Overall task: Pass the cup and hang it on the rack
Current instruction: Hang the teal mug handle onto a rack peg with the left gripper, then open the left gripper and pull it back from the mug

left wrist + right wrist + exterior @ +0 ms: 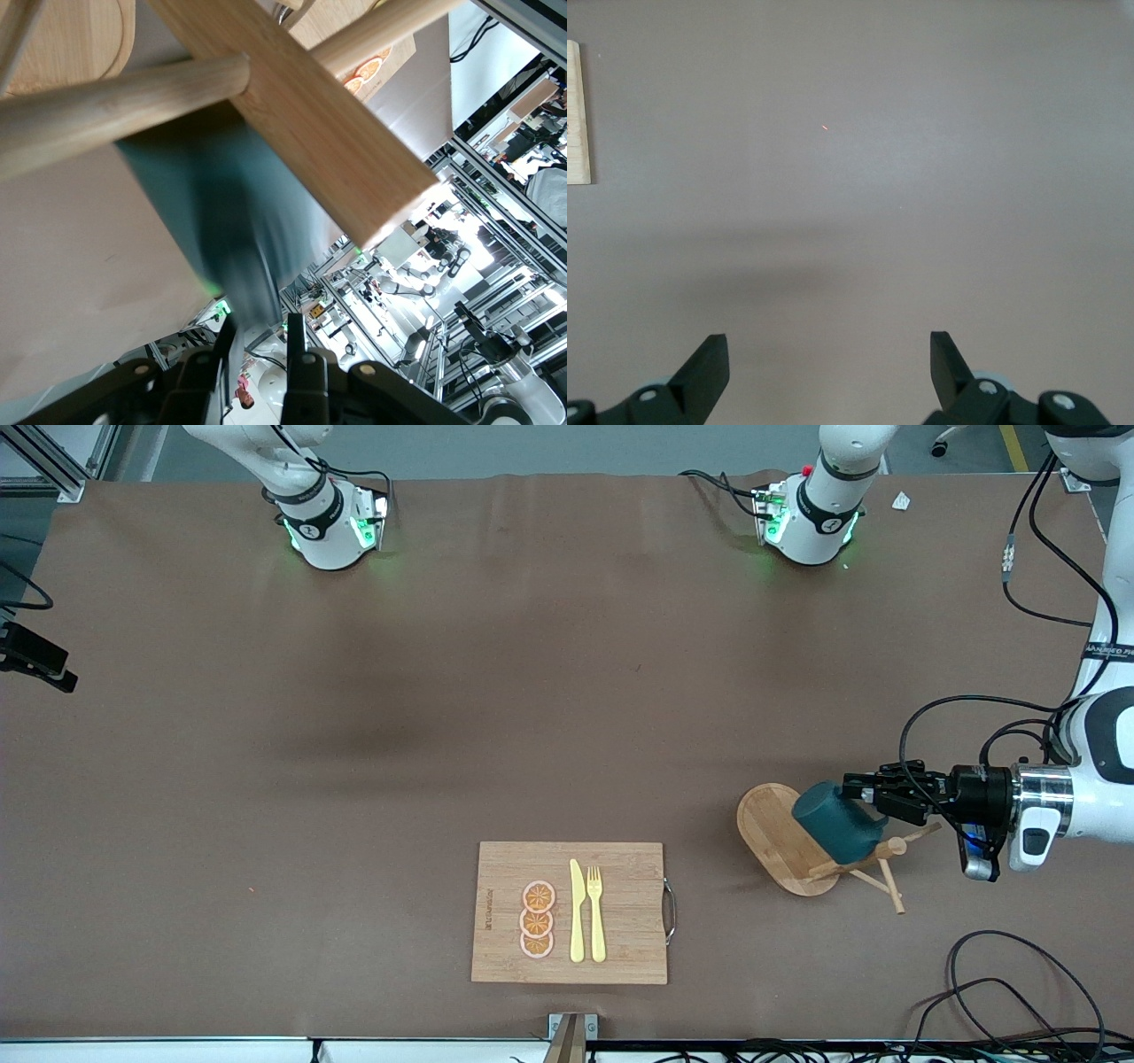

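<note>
The cup (837, 821) hangs tilted at the rack (788, 841), over its oval base near the left arm's end of the tabletop, its body pressed against the post and a peg. The left gripper (858, 790) reaches in level from that end, its fingers a little apart at the cup. The right gripper (829, 372) waits with fingers wide apart and empty over bare tabletop.

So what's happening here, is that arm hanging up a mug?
Yes. The left gripper is opening at the teal cup, which is at the wooden rack, against its pegs; whether it already hangs there cannot be told. The right gripper waits open over bare table. Nearer the front camera, a cutting board carries orange slices, a knife and a fork.
</note>
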`<state>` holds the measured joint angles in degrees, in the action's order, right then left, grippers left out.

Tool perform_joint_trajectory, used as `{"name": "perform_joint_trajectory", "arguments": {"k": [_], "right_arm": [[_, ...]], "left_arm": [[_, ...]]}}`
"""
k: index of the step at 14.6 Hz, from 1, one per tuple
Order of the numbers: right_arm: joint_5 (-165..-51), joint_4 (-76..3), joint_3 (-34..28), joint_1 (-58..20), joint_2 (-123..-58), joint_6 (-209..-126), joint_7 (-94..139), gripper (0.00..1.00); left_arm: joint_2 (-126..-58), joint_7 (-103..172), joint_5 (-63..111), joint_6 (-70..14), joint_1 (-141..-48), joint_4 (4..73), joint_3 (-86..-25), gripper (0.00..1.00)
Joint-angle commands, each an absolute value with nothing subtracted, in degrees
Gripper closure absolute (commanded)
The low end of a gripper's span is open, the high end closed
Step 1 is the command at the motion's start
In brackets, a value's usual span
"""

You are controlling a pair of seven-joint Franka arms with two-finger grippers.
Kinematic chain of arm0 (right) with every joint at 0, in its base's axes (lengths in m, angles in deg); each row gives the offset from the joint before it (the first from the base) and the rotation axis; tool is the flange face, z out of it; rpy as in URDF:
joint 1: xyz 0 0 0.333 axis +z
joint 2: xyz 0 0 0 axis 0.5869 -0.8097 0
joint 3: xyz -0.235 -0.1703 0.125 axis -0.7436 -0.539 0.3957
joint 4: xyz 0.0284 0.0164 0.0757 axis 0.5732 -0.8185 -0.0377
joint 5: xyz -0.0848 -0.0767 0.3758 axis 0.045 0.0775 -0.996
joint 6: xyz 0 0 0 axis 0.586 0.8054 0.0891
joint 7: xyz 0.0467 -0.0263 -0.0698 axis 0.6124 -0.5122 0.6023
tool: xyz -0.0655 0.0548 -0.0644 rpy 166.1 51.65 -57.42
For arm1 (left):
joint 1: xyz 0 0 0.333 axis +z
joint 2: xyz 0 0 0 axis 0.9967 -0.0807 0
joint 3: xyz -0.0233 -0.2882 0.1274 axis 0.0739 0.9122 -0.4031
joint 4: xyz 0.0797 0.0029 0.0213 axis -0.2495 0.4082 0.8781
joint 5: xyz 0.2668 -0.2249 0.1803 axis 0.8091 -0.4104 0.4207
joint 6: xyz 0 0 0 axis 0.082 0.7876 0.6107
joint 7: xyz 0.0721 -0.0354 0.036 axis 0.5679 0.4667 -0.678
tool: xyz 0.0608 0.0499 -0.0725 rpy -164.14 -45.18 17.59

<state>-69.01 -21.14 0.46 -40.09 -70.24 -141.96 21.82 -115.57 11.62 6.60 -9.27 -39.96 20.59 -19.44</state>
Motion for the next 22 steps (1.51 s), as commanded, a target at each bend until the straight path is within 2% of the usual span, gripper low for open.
{"name": "perform_joint_trajectory", "arguments": {"k": [1,2,4,8,13,15,19,22], "right_arm": [[-69.44,-22.10,0.69,-40.51,-68.97,-142.01,22.62,0.00],[-69.44,-22.10,0.69,-40.51,-68.97,-142.01,22.62,0.00],[-69.44,-22.10,0.69,-40.51,-68.97,-142.01,22.53,0.00],[-69.44,-22.10,0.69,-40.51,-68.97,-142.01,22.62,0.00],[-69.44,-22.10,0.69,-40.59,-69.06,-142.01,22.62,0.00],[-69.44,-22.10,0.69,-40.59,-68.98,-142.01,22.62,0.00],[-69.44,-22.10,0.69,-40.59,-69.06,-142.01,22.62,0.00],[-69.44,-22.10,0.69,-40.51,-68.98,-142.01,22.62,0.00]], "left_arm": [[-114.92,11.57,5.01,-8.55,-39.67,20.70,-19.41,0.30],[-114.57,11.39,5.01,-8.55,-39.67,20.70,-19.41,0.17],[-113.87,9.81,5.10,-8.55,-39.40,20.44,-19.15,0.00],[-108.08,1.56,6.68,-7.24,-35.11,20.17,-15.38,0.00],[-94.02,-1.89,11.14,-1.10,-33.95,18.25,-14.58,0.00],[-91.99,-1.45,16.50,2.07,-34.04,16.23,-13.18,0.00],[-88.82,7.84,36.18,4.98,-33.95,14.81,-4.31,0.00],[-88.38,13.48,37.71,4.98,-34.04,13.85,-3.07,0.00]]}}
